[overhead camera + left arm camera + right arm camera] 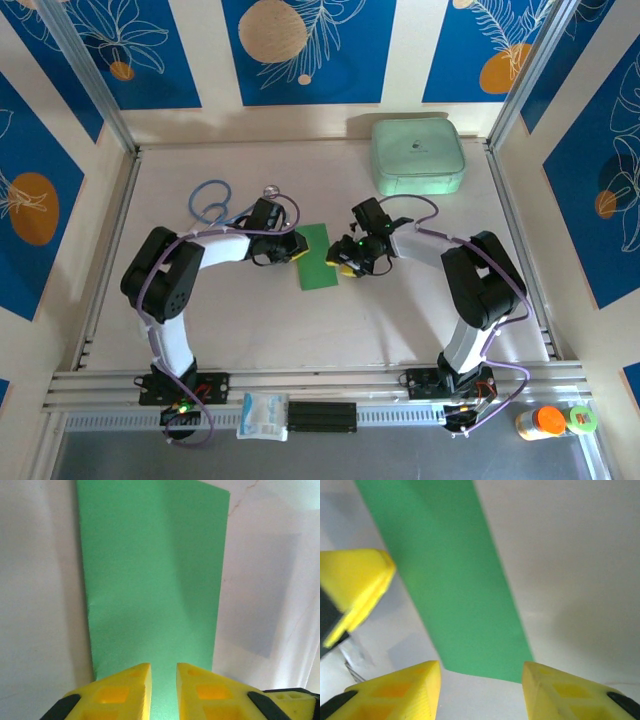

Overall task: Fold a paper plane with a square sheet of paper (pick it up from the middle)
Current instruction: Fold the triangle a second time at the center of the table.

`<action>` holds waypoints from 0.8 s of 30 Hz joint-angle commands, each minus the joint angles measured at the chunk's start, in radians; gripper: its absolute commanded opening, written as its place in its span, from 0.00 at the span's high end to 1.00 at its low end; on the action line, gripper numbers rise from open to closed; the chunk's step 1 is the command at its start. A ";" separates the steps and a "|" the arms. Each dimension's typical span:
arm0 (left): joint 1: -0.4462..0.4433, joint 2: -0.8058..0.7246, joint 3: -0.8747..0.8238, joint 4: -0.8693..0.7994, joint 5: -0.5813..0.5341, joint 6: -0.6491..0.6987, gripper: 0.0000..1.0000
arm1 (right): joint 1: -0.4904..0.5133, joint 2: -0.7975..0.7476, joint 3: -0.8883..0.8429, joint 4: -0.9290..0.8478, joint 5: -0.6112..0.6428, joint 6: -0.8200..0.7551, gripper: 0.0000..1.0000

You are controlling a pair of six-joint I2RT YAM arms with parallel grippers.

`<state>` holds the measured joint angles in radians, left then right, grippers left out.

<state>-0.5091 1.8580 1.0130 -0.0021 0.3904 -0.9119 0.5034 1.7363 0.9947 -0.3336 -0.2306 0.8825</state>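
Blocky yellow left fingers (pixel 125 690), smooth green paper (pixel 155 580), narrow folded rectangle

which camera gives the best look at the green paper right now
The left wrist view. There the square sheet of paper is large and sharp, a narrow rectangle with both long edges clear. The top external view shows it small but nearly whole. The right wrist view shows a blurred slanted strip and one short end.
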 commanded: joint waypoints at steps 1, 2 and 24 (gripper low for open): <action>-0.009 0.031 0.021 -0.031 -0.024 -0.001 0.80 | -0.009 -0.025 -0.011 -0.048 -0.026 -0.084 0.52; -0.009 0.031 0.019 -0.038 -0.038 -0.003 0.80 | -0.011 -0.023 -0.012 -0.051 -0.028 -0.093 0.51; -0.009 0.049 -0.049 -0.059 -0.098 -0.051 0.82 | 0.016 0.055 0.004 -0.066 -0.092 -0.154 0.55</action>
<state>-0.5091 1.8763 0.9936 0.0040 0.3305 -0.9539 0.5114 1.7767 0.9897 -0.3794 -0.2901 0.7467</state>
